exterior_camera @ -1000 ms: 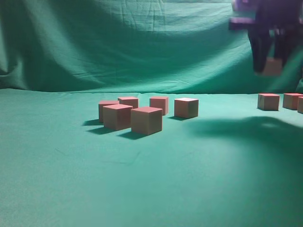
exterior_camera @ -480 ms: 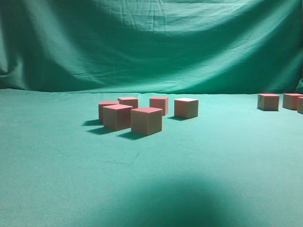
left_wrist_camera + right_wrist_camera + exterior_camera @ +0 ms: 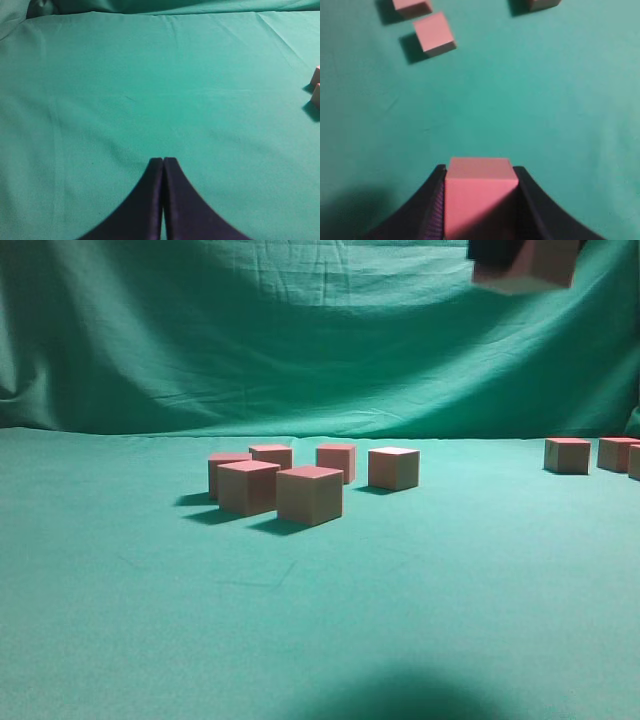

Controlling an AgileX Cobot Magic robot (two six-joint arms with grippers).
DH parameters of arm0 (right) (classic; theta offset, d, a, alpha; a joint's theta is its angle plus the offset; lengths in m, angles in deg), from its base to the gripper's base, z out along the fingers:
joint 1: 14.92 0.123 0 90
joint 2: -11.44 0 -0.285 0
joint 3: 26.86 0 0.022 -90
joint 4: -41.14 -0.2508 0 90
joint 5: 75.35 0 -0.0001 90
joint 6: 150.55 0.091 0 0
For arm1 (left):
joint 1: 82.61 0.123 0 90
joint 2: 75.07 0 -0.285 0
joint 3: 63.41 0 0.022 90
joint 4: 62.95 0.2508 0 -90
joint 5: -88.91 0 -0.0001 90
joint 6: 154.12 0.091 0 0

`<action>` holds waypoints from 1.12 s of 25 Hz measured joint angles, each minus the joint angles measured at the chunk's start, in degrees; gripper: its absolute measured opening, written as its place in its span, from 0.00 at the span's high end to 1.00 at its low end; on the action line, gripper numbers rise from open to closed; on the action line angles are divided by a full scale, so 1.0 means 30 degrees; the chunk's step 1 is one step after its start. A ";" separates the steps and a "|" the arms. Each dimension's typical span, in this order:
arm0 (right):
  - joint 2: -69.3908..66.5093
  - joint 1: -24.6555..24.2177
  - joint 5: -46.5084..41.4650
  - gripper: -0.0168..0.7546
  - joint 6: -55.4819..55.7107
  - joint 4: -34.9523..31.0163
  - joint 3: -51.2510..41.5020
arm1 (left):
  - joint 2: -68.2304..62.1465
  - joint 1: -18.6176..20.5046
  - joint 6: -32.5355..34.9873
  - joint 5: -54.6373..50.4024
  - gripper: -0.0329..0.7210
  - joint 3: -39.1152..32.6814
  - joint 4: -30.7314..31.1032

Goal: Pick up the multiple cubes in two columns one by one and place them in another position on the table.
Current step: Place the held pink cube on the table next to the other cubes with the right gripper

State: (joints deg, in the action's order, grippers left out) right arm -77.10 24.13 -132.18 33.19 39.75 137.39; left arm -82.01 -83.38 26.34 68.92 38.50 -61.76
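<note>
The right pincer (image 3: 479,200) is high above the tabletop (image 3: 320,620) and grips one cube (image 3: 479,192) between its two dark jaws; in the exterior view this cube (image 3: 525,265) shows at the top edge, right of the middle, blurred. The cube is a plain block with no long axis, so its turning matters little for setting it down. Below and ahead of the right pincer lies bare green cloth, and beyond that, in the right wrist view, I see a free cube (image 3: 435,34) with parts of others near the top edge. From the side, a group of six cubes (image 3: 310,495) stands near the middle of the tabletop, close together but not stacked, and a few more cubes (image 3: 567,455) stand well apart at the far right edge. The held cube hangs between these two groups, nearer to the right one. I judge the right arm will place it, since the left pincer (image 3: 163,165) is closed, holds nothing, and hovers over empty cloth. The cloth is slightly creased, and a draped green backdrop (image 3: 300,340) closes the room behind.
</note>
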 joint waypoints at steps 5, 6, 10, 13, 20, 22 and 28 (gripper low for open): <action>-0.0170 0.0938 0.1826 0.63 0.0967 -0.0983 -0.0642 | 0.0000 0.0000 0.0000 0.0000 0.96 0.0000 0.0000; -0.0380 0.1077 0.2177 0.63 0.1061 -0.1162 -0.0642 | 0.0000 0.0000 0.0000 0.0000 0.96 0.0000 0.0000; -0.1524 0.1785 0.3073 0.63 0.1216 -0.1396 -0.0659 | 0.0000 0.0000 0.0000 0.0000 0.96 0.0000 0.0000; -0.2548 0.1945 0.3620 0.63 0.1447 -0.1405 -0.0659 | 0.0000 0.0000 0.0000 0.0000 0.96 0.0000 0.0000; -0.4091 0.1945 0.4771 0.63 0.4345 0.0508 -0.0510 | 0.0000 0.0000 0.0000 0.0000 0.96 0.0000 0.0000; -0.4537 0.1945 0.4846 0.63 0.5215 0.1070 -0.0081 | 0.0000 0.0000 0.0000 0.0000 0.96 0.0000 0.0000; -0.6004 0.2158 0.5029 0.63 0.6806 0.2755 0.0860 | 0.0000 0.0000 0.0000 0.0000 0.96 0.0000 0.0000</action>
State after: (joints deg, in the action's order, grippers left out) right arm -95.11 30.60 -117.09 53.61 48.01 139.97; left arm -82.01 -83.38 26.34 68.92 38.50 -61.76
